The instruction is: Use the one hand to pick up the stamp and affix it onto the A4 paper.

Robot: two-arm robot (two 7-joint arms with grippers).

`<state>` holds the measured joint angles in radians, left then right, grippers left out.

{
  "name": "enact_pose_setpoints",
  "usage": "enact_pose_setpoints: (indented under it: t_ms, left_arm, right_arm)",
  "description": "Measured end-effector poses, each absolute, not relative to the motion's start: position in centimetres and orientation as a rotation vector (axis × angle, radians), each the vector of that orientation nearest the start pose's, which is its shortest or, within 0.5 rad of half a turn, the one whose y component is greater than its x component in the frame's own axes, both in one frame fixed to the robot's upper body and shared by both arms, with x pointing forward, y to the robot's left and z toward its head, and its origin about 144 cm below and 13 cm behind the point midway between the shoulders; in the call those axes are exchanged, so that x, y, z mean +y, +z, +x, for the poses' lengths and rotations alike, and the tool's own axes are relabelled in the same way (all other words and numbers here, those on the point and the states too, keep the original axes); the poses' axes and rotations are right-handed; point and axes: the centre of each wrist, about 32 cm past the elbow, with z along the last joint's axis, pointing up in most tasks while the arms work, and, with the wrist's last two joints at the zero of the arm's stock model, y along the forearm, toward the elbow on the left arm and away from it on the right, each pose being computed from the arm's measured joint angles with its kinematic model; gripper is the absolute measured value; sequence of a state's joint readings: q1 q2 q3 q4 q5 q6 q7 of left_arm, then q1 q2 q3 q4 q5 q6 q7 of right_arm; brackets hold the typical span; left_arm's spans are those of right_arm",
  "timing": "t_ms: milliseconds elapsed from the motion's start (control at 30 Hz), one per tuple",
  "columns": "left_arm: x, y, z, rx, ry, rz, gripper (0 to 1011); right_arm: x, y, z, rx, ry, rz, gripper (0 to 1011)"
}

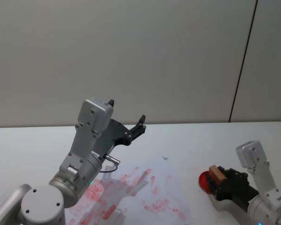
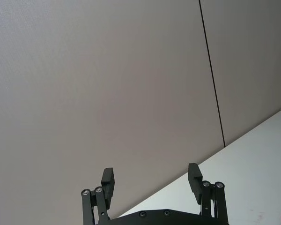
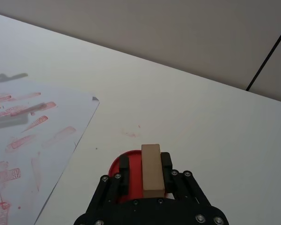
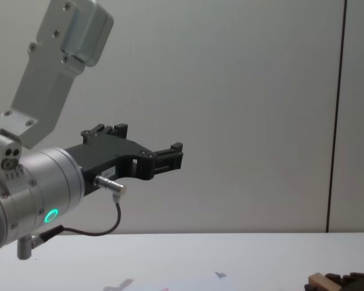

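Note:
The stamp (image 1: pixel 216 174), a light-brown wooden block, sits between the fingers of my right gripper (image 1: pixel 220 180) at the table's near right. In the right wrist view the right gripper (image 3: pixel 145 161) is closing on the stamp (image 3: pixel 151 169), right over a red ink pad (image 3: pixel 113 168). I cannot tell whether the stamp touches the pad. The A4 paper (image 1: pixel 140 192) lies flat to the left of the pad, covered in red prints, also seen as the A4 paper (image 3: pixel 33 140). My left gripper (image 1: pixel 126 111) hangs open and empty high above the paper.
The red ink pad (image 1: pixel 204 180) rests on the white table (image 1: pixel 201 140) just right of the paper's edge. A grey wall stands behind the table. The left arm's big silver body (image 4: pixel 30 188) with its green ring fills the near left.

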<state>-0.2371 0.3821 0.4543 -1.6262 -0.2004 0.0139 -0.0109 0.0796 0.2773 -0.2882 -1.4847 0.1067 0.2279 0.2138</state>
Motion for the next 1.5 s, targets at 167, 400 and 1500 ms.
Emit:
enact_pose_setpoints:
  t_ms: [167,400,1500]
  left_arm:
    - [19.8,120.4,49.2,-0.268,1.124,0.061,1001]
    - [19.8,120.4,49.2,-0.268,1.124,0.061,1001]
    - [19.8,120.4,49.2,-0.268,1.124,0.061,1001]
  right_arm:
    - [-22.7,112.5,47.0,0.088,-1.105,-0.37,275]
    - [-22.7,112.5,47.1,0.087,-1.104,-0.371,219]
    - [-18.5,117.3,48.9,0.061,-0.861,-0.128,219]
